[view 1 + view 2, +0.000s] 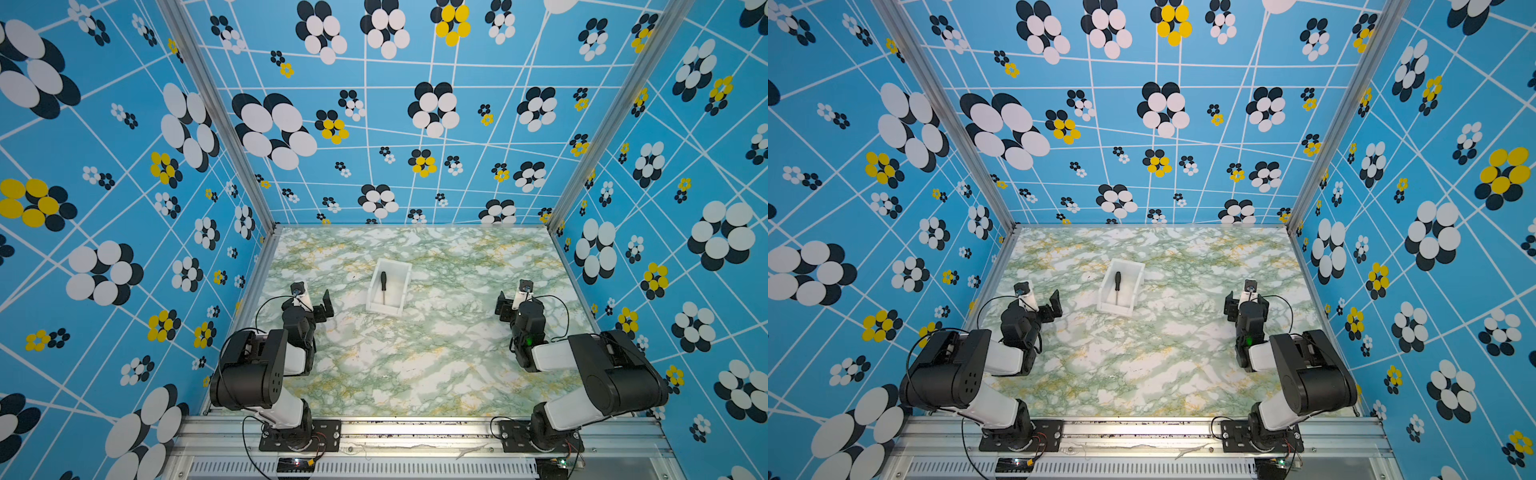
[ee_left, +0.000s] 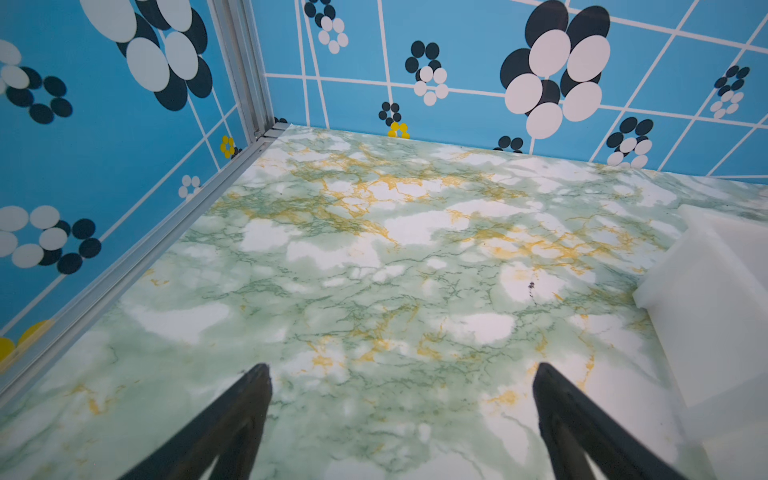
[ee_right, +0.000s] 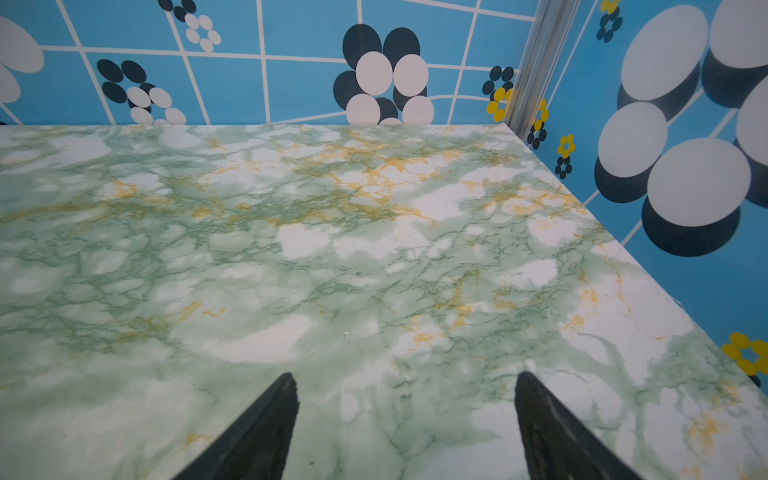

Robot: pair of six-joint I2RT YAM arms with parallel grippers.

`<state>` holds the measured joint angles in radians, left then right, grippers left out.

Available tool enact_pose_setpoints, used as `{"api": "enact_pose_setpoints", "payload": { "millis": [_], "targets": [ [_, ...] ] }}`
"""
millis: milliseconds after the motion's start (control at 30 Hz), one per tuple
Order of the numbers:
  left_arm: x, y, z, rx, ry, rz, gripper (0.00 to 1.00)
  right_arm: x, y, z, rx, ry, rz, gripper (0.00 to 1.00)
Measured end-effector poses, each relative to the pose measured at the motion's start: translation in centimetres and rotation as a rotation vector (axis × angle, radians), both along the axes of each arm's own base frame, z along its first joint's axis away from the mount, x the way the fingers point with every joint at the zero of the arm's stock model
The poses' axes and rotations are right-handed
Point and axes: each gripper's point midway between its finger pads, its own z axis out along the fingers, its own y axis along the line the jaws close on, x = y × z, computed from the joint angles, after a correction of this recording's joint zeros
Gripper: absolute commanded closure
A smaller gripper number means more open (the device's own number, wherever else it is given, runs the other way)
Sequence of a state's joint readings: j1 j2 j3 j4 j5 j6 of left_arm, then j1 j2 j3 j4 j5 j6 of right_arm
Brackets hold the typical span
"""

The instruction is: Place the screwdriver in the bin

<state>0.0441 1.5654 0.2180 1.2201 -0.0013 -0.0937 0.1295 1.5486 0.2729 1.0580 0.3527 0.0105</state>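
Your left hand (image 2: 401,368) sits at the left of the desk (image 1: 415,365), spread wide and empty, clear of the work. In the middle, the white bin (image 1: 384,308) holds the screwdriver (image 1: 382,286), lying flat by its left wall with the handle far, so the job looks done. Your right hand (image 3: 405,380) hangs at the right, also wide and empty.

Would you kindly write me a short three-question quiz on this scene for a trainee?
1. True or false: the slim screwdriver with black handle and grey metal shaft lies inside the small white rectangular plastic bin.
2. The left gripper is: A) open and empty; B) shut on the screwdriver; C) shut on the bin.
3. Fill in: the right gripper holds ____.
Key: 1 true; 2 A; 3 nothing.
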Motion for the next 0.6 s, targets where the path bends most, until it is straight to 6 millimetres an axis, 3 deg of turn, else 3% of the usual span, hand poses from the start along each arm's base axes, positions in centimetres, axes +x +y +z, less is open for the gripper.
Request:
{"api": "enact_pose_setpoints", "payload": {
  "millis": [100, 133, 267, 600],
  "targets": [
    [0.0, 0.0, 0.3, 0.001, -0.013, 0.003, 0.01, 0.5, -0.3, 0.2, 0.001, 0.006, -0.014, 0.15],
    [0.0, 0.1, 0.4, 0.002, -0.016, 0.006, 0.01, 0.9, -0.6, 0.5, 0.004, 0.004, -0.026, 0.02],
    [0.1, 0.1, 0.5, 0.002, -0.021, 0.006, 0.01, 1.7, -2.5, 1.5, 0.022, -0.019, -0.091, 0.01],
    [0.0, 0.1, 0.8, 0.003, -0.036, 0.007, 0.01, 1.4, -2.6, 0.8, 0.021, 0.012, -0.096, 0.01]
  ]
}}
